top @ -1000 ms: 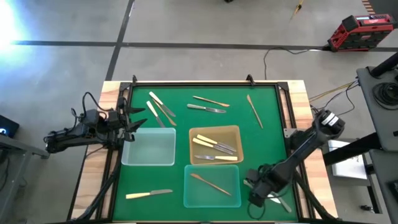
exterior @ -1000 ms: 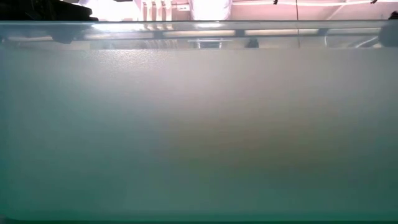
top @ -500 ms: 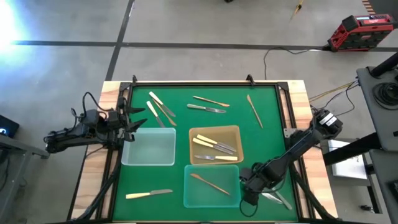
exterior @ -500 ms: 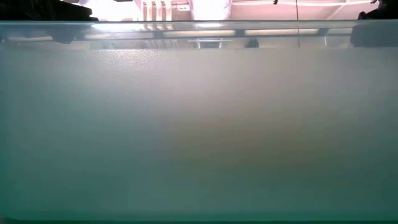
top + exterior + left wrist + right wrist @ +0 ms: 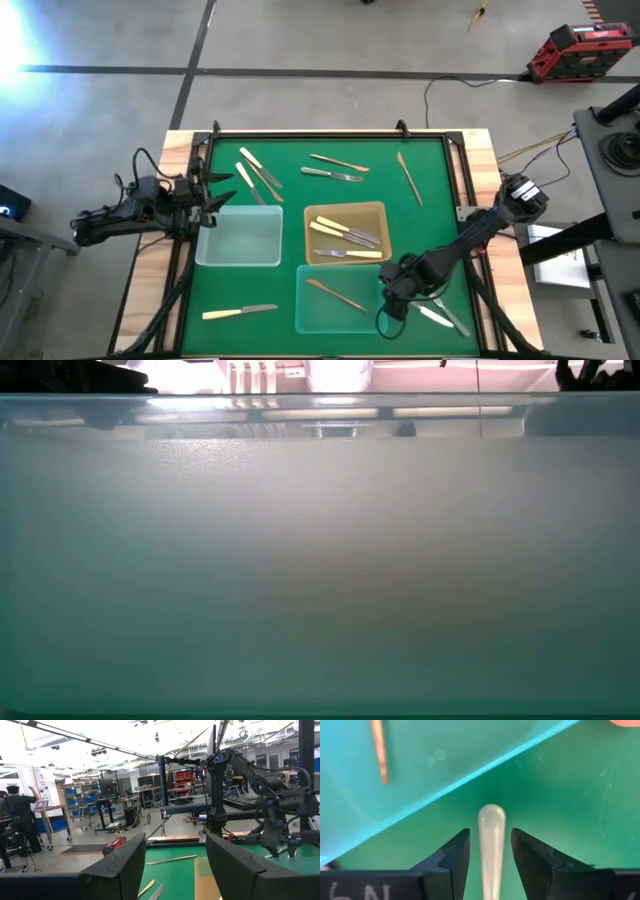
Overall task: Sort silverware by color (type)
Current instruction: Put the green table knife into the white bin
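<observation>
In the high view my right gripper [image 5: 392, 292] hovers at the right edge of the near translucent tray [image 5: 312, 318], which holds one copper piece [image 5: 338, 293]. The right wrist view shows a silver piece's rounded handle [image 5: 491, 832] between its fingers. More silver pieces [image 5: 437, 317] lie on the mat behind it. Cream-handled pieces [image 5: 345, 236] lie in the amber tray [image 5: 378, 212]. Loose pieces lie at the far side [image 5: 335, 168] and far left [image 5: 258, 172]; a gold piece [image 5: 409, 178] lies far right and a cream-handled knife [image 5: 240, 312] near left. My left gripper [image 5: 215, 195] waits open at the left edge. My right gripper has the silver piece between its two fingers, with the rounded handle end [image 5: 491, 820] poking out past the fingertips. The piece lies on the green mat, beside the tray's edge. The fingers [image 5: 457, 852] stand open, with a gap on each side of the handle.
An empty translucent tray [image 5: 238, 237] sits in front of my left gripper. The low view is filled by a tray wall [image 5: 320, 560]; a bit of each arm [image 5: 590, 372] shows above it. A raised frame [image 5: 330, 134] borders the green mat.
My right gripper has moved from the near right corner toward the table's left and slightly toward the far edge, arriving at the near tray's right edge. Silver pieces it had covered now show on the mat behind it.
</observation>
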Controlling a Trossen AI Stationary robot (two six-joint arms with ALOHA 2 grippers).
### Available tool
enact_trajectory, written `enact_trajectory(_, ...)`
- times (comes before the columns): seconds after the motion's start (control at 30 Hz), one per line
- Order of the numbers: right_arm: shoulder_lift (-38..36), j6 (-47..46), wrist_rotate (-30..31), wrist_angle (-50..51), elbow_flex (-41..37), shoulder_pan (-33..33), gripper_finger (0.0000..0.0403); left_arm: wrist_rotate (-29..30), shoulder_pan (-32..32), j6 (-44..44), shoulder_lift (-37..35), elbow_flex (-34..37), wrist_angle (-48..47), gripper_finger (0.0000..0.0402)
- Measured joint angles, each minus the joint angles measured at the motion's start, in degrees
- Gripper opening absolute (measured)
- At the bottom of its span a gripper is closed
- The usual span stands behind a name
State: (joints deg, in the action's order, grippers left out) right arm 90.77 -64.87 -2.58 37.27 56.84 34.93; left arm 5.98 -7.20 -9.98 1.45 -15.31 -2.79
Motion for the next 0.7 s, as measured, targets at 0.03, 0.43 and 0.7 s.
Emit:
enact_trajectory(0.03, 0.4, 0.3, -0.3, 0.1, 0.0, -0.1, 0.0135, 0.0, 0.0, 0.0, 0.0, 0.0, 0.0, 0.0192)
enact_trajectory(0.43, 5.1, 1.1, -2.3, -0.3, 0.2, -0.1, 0.0134, 0.0, 0.0, 0.0, 0.0, 0.0, 0.0, 0.0192)
enact_trajectory(0.7, 6.6, 0.4, -2.2, 0.2, 0.1, -0.1, 0.0063, 0.0, 0.0, 0.0, 0.0, 0.0, 0.0, 0.0192)
